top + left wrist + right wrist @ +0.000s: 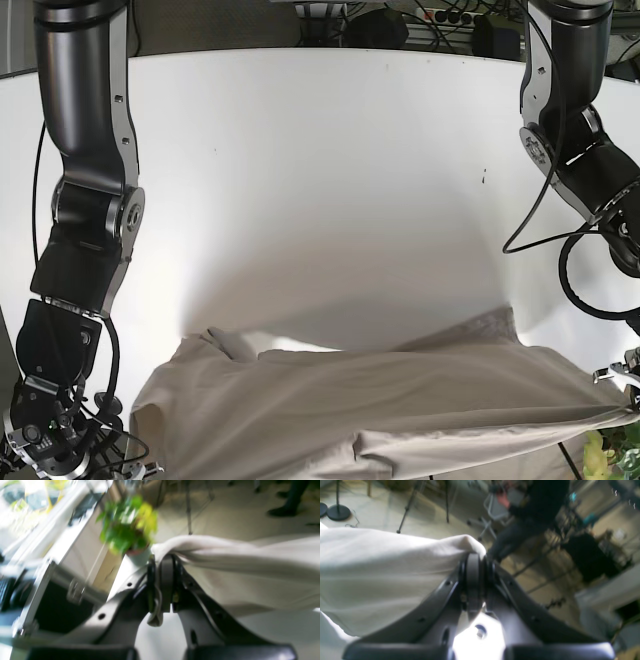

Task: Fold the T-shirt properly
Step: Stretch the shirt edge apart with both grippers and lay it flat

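**Shirt stretched between two closed grippers**

Shirt (400, 410) lifted off the table's (330, 180) near edge, pulled into a long taut band — one end pinched at each side. Left gripper (162, 580) clamped fully shut on a bunched corner, cloth fanning away from the jaws in tight pleats; in the base view, at the shirt's right tip, low and past the table edge. Right gripper (473, 580) likewise closed hard on the opposite corner, fabric draping off to one side of it; barely visible in the base view, lost below the shirt's left end. Held wide apart like this, presumably, to draw out wrinkles and square the cloth before laying it down flat. Some slack near the shirt's left end — a sleeve or hem flopped over. Blurred plant (127, 525) behind the left gripper, well clear of the shirt.
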Controlling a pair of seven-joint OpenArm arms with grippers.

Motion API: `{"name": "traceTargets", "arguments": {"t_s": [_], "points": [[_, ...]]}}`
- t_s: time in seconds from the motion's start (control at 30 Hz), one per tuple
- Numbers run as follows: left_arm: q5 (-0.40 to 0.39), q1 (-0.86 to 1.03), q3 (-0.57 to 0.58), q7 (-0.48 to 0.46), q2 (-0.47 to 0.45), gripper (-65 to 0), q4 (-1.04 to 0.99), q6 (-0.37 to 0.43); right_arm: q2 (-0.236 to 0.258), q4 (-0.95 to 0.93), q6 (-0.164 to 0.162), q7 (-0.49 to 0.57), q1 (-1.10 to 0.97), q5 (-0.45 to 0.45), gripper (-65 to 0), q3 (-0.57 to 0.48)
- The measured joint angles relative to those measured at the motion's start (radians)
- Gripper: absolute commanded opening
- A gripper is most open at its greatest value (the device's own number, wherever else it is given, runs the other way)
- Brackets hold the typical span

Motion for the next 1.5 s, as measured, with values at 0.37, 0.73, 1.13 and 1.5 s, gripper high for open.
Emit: {"name": "traceTargets", "arguments": {"t_s": [0.37,0.73,1.13,1.5], "points": [[-0.005,0.134,-0.003,0.04,-0.002,-65.0,0.113,-0.04,-0.009,0.293,0.019,-0.135,-0.287,0.098,-65.0,0.105],[-0.013,0.38,-0.001,0.034,0.003,-65.0,0.278,-0.043,-0.015,0.56,0.01,-0.283,-0.609,0.254,-65.0,0.259],[-0.003,0.65,-0.155,0.04,0.082,-65.0,0.314,-0.144,-0.021,0.681,0.013,-0.385,-0.927,0.516,-65.0,0.401],[-0.013,0.836,-0.21,0.03,0.115,-65.0,0.33,-0.158,-0.025,0.681,0.008,-0.387,-1.13,0.644,-65.0,0.458]]}}
